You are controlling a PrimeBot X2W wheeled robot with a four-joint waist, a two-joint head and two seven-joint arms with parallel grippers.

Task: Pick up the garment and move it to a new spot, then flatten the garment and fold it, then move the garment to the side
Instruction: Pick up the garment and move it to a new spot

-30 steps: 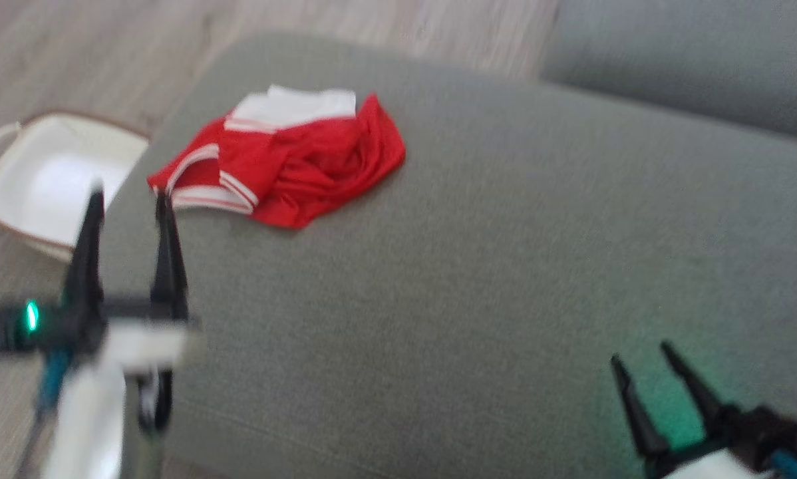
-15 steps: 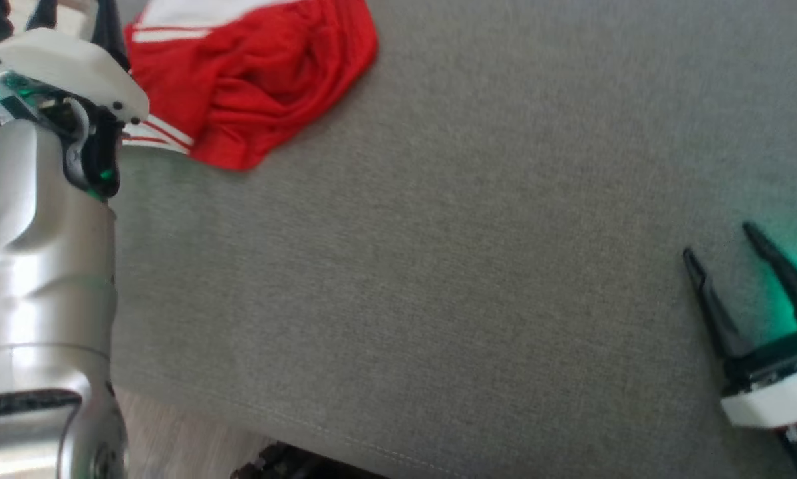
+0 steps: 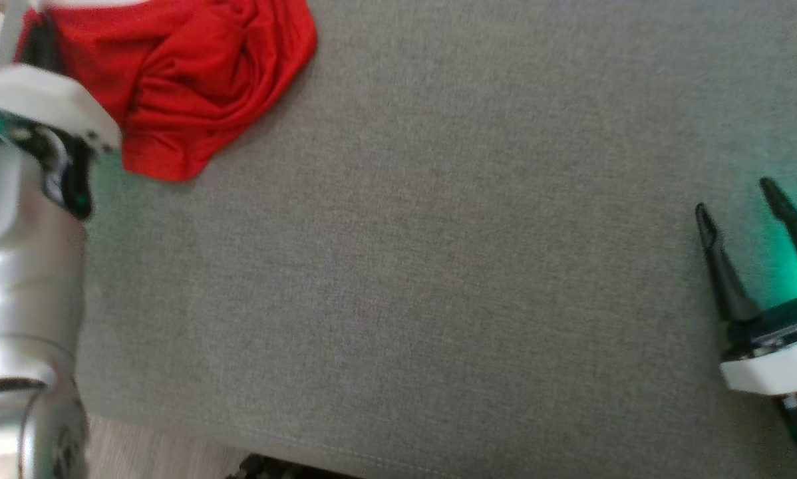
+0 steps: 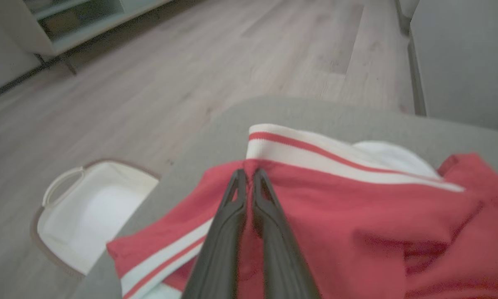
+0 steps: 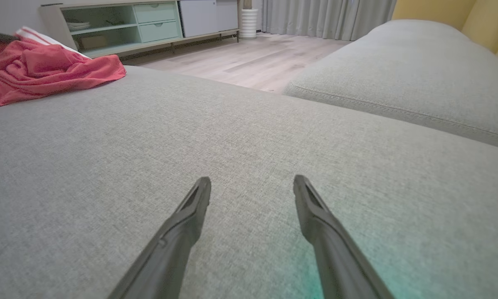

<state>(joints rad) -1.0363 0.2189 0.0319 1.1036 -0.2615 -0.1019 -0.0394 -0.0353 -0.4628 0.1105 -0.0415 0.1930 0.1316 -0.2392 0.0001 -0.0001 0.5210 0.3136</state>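
The garment [image 3: 192, 80] is red cloth with a white, red-striped band, lying crumpled at the far left of the grey sofa cushion [image 3: 438, 266]. In the left wrist view my left gripper [image 4: 247, 173] has its two dark fingers pressed together, pinching the garment [image 4: 357, 207] just below the striped band. In the head view the silver left arm [image 3: 19, 266] covers the garment's left part. My right gripper [image 3: 735, 196] stands open over bare cushion at the right, far from the garment. Its fingers [image 5: 191, 207] are spread with nothing between them, and the garment [image 5: 45, 66] lies at the far left.
A white basket [image 4: 91, 207] with a handle sits on the wooden floor beside the cushion's left edge. A second grey cushion [image 5: 398, 62] lies beyond a gap at the right. A low cabinet [image 5: 149, 25] stands across the floor.
The head camera has tipped down and shifted. My left gripper reached the garment and closed from open onto its cloth. The right gripper has stayed open.
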